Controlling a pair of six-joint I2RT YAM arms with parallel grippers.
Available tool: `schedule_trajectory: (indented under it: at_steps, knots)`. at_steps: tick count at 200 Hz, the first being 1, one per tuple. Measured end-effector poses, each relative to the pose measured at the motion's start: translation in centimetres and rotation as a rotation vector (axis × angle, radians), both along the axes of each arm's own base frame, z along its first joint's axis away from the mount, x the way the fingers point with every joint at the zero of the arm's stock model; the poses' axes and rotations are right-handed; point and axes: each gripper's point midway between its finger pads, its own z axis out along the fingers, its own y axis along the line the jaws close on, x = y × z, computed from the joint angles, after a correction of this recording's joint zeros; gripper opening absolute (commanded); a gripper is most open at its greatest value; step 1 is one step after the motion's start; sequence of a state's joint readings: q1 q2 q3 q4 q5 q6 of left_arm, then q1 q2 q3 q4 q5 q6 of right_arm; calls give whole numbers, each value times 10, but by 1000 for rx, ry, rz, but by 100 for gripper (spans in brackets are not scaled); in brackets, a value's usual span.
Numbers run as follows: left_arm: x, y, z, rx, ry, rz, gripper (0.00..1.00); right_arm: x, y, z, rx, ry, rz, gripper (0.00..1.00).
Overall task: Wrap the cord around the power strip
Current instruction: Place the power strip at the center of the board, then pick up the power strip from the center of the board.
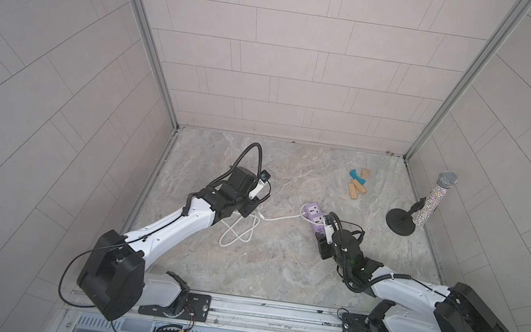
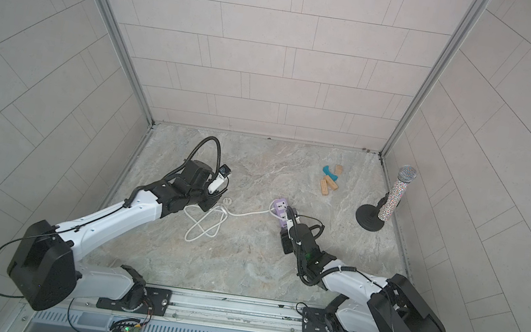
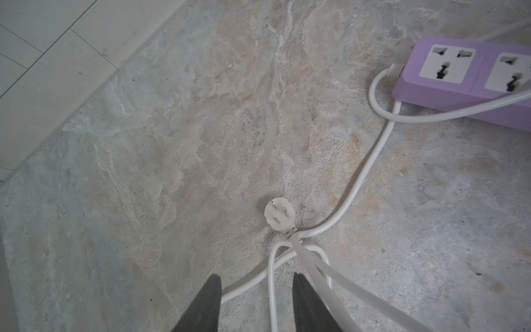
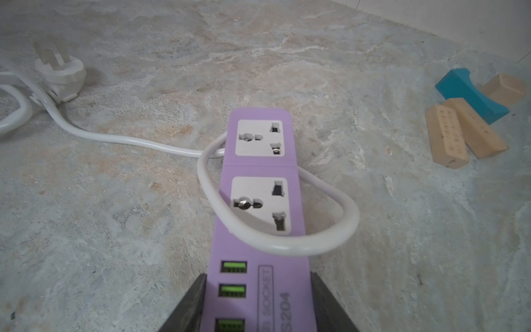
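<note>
Overhead, a marbled grey-and-tan stone-look worktop (image 1: 278,264) fills a tiled booth, and two white-and-black robot arms reach in from its near edge. The left arm (image 1: 178,221) hangs over a loose tangle of cable. Its left end effector (image 3: 255,276) is open, the dark fingers apart with strands lying on the worktop between them, none pinched. The right arm (image 1: 409,289) reaches toward the middle, where the right end effector (image 4: 257,275) is clamped on the USB end of a small lilac rectangular plastic power strip (image 4: 260,169), socket side up near the worktop's centre. Well apart, by the right wall, a glitter-covered microphone (image 1: 435,201) stands on a round black base. A thin white flexible cord (image 4: 287,247) makes one slack loop across the power strip at its second socket, then runs off to the tangle. Beyond the strip lie tan wooden blocks (image 4: 446,138) and a teal curved block (image 4: 465,89). Smallest, the round white plug (image 3: 279,214) rests prongs up just beside the tangle. Three troubles seem likely. The slack loop may slide off the strip's free end unless drawn snug. Pulling crossed strands may tighten the tangle into a knot. A grip at one end only may let the strip swivel.
</note>
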State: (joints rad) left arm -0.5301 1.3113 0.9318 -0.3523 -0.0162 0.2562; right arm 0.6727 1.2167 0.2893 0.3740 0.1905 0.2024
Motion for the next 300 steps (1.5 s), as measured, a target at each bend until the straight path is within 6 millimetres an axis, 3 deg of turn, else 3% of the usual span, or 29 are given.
schedule_trajectory:
  at_steps: [13,66,138,183,242,262,284,300]
  knots:
    - [0,1,1,6,-5,-2,45,-1,1,-6,-7,19,-9,3]
    - [3,0,9,11,-31,-19,45,-1,1,-25,-16,67,-44,45]
    - [3,-1,10,28,-39,-41,45,12,20,-36,-1,132,-45,78]
    - [3,0,10,38,-44,-50,45,19,26,-37,3,146,-55,68]
    - [2,0,14,44,-56,-63,45,20,33,-37,24,160,-42,23]
    - [3,-3,21,35,-72,-84,45,13,27,-33,-14,172,-27,13]
    - [4,-8,34,17,-101,-114,46,6,21,-9,-46,153,8,9]
    - [6,-11,44,5,-124,-134,47,13,23,34,-51,86,39,4]
